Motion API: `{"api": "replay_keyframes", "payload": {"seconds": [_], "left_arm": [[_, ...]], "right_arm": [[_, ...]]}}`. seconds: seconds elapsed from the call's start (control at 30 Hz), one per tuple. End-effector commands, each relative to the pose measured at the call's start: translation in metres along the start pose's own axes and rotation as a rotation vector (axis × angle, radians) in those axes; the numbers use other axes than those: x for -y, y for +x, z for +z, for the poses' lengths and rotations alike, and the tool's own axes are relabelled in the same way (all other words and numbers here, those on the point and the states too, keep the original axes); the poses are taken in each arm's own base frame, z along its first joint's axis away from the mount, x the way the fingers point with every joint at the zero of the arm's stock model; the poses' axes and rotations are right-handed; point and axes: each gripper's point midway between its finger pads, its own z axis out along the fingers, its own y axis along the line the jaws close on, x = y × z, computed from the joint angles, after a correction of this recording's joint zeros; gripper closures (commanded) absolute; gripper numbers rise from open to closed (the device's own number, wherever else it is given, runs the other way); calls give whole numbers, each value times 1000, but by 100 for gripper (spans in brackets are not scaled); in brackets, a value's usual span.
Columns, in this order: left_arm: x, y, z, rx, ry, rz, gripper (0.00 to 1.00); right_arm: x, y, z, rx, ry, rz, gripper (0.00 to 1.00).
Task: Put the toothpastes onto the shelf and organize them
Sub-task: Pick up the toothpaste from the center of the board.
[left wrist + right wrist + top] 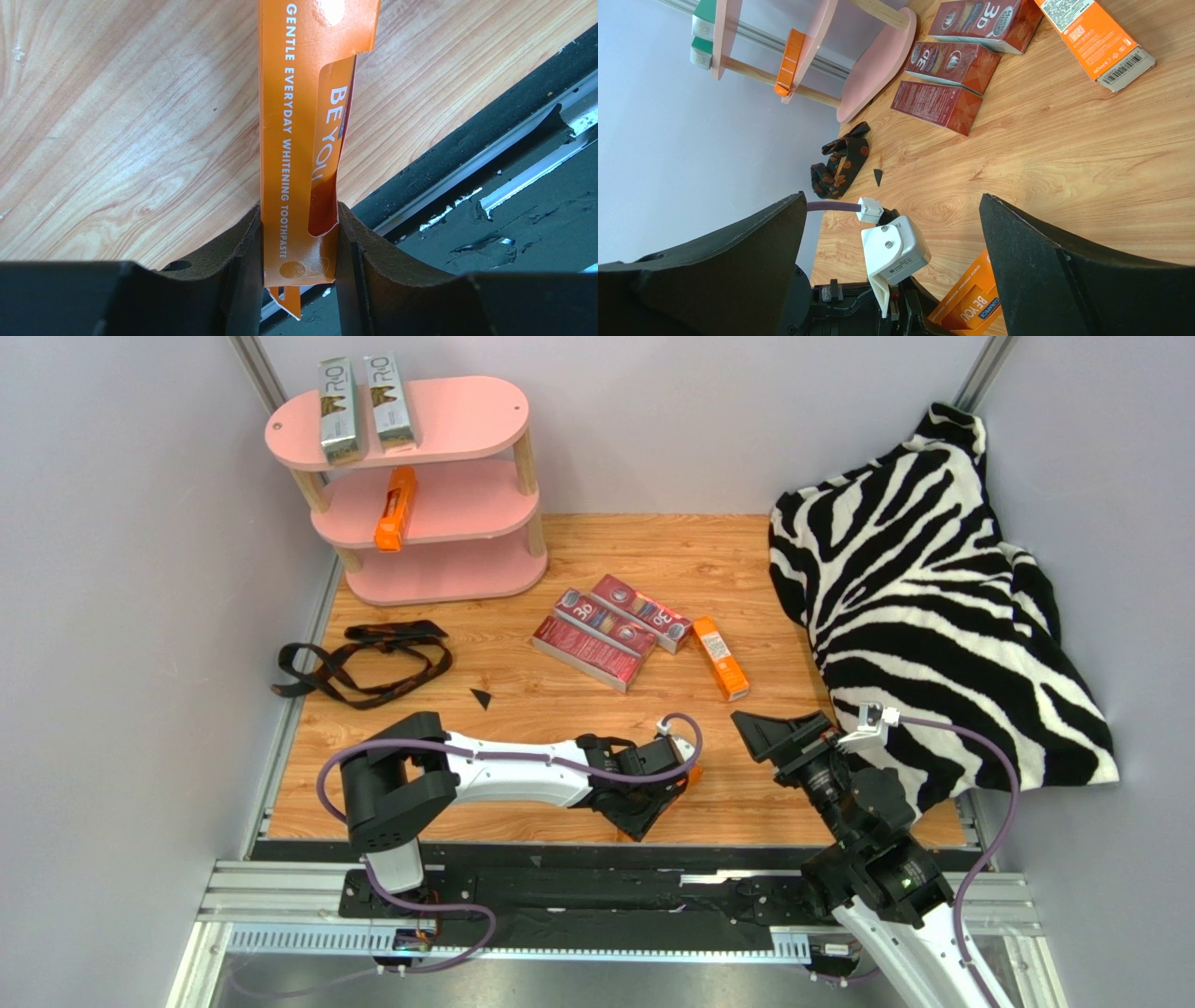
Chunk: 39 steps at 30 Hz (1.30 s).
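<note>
Pinching 1 orange toothpaste carton [288, 140] by its end, my left gripper [298, 220] clamps both broad sides, low over the wooden table [561, 721] at its near edge. My right gripper [894, 210] stands spread wide beside the zebra cloth [954, 602], holding nothing. The pink shelf [463, 420] sits far back.

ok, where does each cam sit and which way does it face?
Top: above and behind, looking down on table, shelf; left arm, right arm show.
Left wrist: looks down its jaws, shut on an orange carton, at the near table edge.
Right wrist: raised, faces the shelf; open jaws frame it.
Shared: that carton, both wrist views.
</note>
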Motion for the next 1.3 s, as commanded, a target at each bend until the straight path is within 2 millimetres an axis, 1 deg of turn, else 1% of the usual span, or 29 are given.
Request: {"api": "replay_keyframes", "payload": {"seconds": [0.0, 0.13, 0.17, 0.23, 0.27, 0.3, 0.33, 0.37, 0.4, 0.43, 0.47, 0.5, 0.53, 0.6, 0.67, 0.7, 0.73, 0.77, 0.8, 0.83, 0.87, 0.9, 0.93, 0.97, 1.0, 1.03, 1.1, 1.13, 1.27], "left_arm": [[-1, -14, -17, 64, -19, -6, 60], [-1, -23, -34, 101, 18, -10, 60], [-5, -31, -44, 132, 34, -28, 60], [-8, -34, -54, 151, 74, -39, 60], [-9, -41, -69, 191, 101, -47, 60], [-19, -44, -73, 203, 102, -69, 60], [-21, -49, -79, 223, 125, -78, 60], [-20, -54, -95, 257, 170, -76, 60], [-33, -57, -98, 271, 178, -108, 60], [-28, -59, -106, 283, 241, -111, 60], [-30, -64, -120, 322, 283, -106, 60], [-39, -66, -123, 333, 307, -129, 59], [-32, -69, -139, 361, 391, -117, 59], [-31, -68, -148, 376, 469, -119, 59], [-29, -74, -169, 425, 577, -118, 59], [-28, -77, -173, 447, 620, -119, 59], [-26, -76, -183, 452, 685, -112, 59], [-24, -76, -188, 459, 725, -107, 59], [-17, -75, -196, 465, 796, -87, 59], [-18, -76, -203, 484, 821, -83, 59], [-16, -74, -204, 484, 848, -78, 59], [-10, -74, -214, 492, 906, -54, 59], [-9, -74, -218, 497, 928, -47, 59], [-9, -72, -218, 489, 943, -55, 59], [-5, -76, -226, 524, 980, -17, 58], [-3, -76, -228, 514, 1003, -29, 58], [0, -77, -232, 522, 1040, -3, 58], [2, -77, -232, 507, 1060, -18, 58], [5, -80, -235, 520, 1106, -2, 58]], "right_arm": [[-16, -14, -5, 38, -34, -24, 0], [-17, -15, -5, 38, -34, -32, 0], [-17, -15, -5, 37, -32, -32, 0], [-18, -15, -5, 35, -34, -35, 0], [-19, -15, -5, 33, -37, -33, 0], [-20, -15, -5, 31, -40, -35, 0], [-21, -14, -5, 26, -45, -32, 0], [-21, -13, -4, 23, -47, -32, 0], [-21, -12, -3, 18, -50, -29, 0], [-24, -11, -2, 17, -65, -28, 0], [-23, -10, -1, 12, -65, -28, 0], [-24, -9, 1, 8, -67, -27, 0], [-30, -9, 3, 6, -92, -32, 0], [-38, -9, 6, -3, -124, -50, 0], [-50, -7, 11, -25, -169, -73, 0], [-54, -8, 14, -25, -179, -79, 0], [-67, -1, 17, -67, -240, -87, 0], [-70, 4, 20, -90, -259, -97, 0], [-82, 10, 19, -122, -327, -104, 0], [-95, 9, 24, -122, -389, -108, 0], [-102, 12, 25, -136, -428, -109, 0], [-111, 19, 22, -180, -485, -118, 0], [-126, 16, 20, -172, -554, -127, 0], [-127, 22, 25, -202, -562, -132, 1], [-132, 24, 25, -217, -589, -137, 1], [-144, 23, 21, -218, -647, -154, 1], [-149, 30, 24, -243, -667, -176, 2], [-155, 29, 22, -239, -687, -185, 3], [-170, 38, 14, -254, -757, -217, 5]]}}
